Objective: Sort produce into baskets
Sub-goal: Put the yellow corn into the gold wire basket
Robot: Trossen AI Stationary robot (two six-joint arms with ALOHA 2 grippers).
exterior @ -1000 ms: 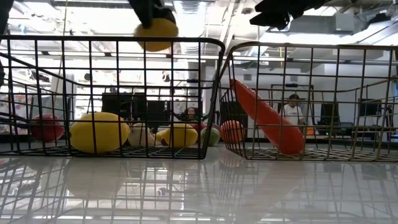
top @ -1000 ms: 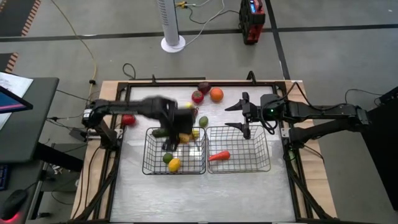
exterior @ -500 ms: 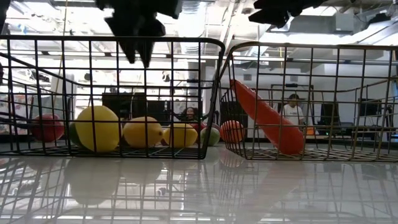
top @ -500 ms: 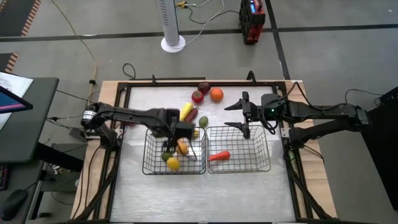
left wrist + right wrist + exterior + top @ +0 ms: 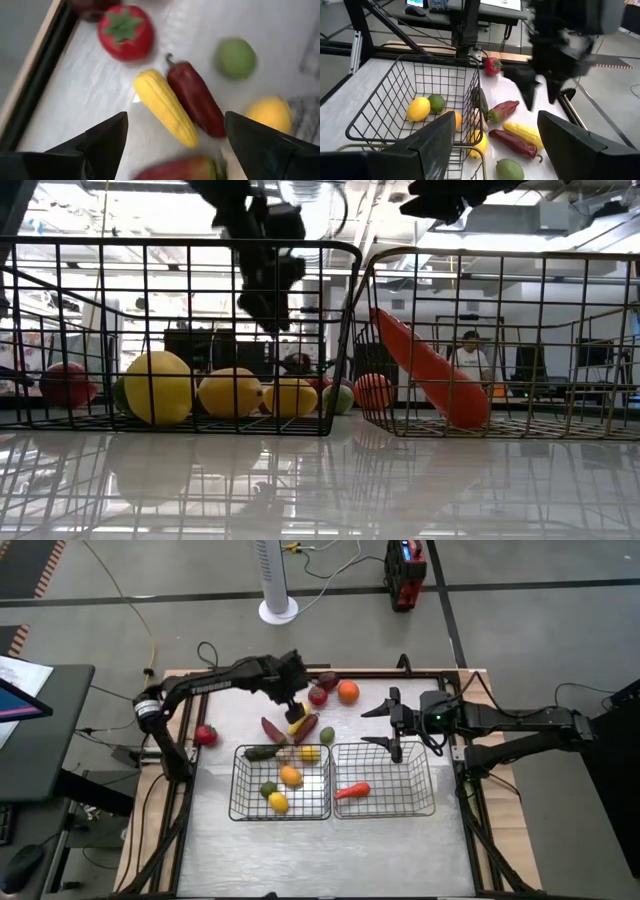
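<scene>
I've got the left gripper (image 5: 294, 700) hovering over loose produce beyond the baskets, fingers spread and empty. Through its wrist camera I see a ribbed yellow corn cob (image 5: 164, 107) lying against a glossy dark red pepper (image 5: 196, 98), a round red tomato (image 5: 125, 33) with a green star cap, and a smooth green ball (image 5: 236, 58). The left basket (image 5: 240, 802), thin wire mesh, holds a lemon (image 5: 279, 803), an orange ball (image 5: 291, 776) and a green one (image 5: 268, 790). The right basket (image 5: 420, 802) holds a long orange carrot (image 5: 352, 791). The right gripper (image 5: 389, 725) waits above that basket's far rim, fingers apart. The left gripper looks blurred in the right wrist view.
</scene>
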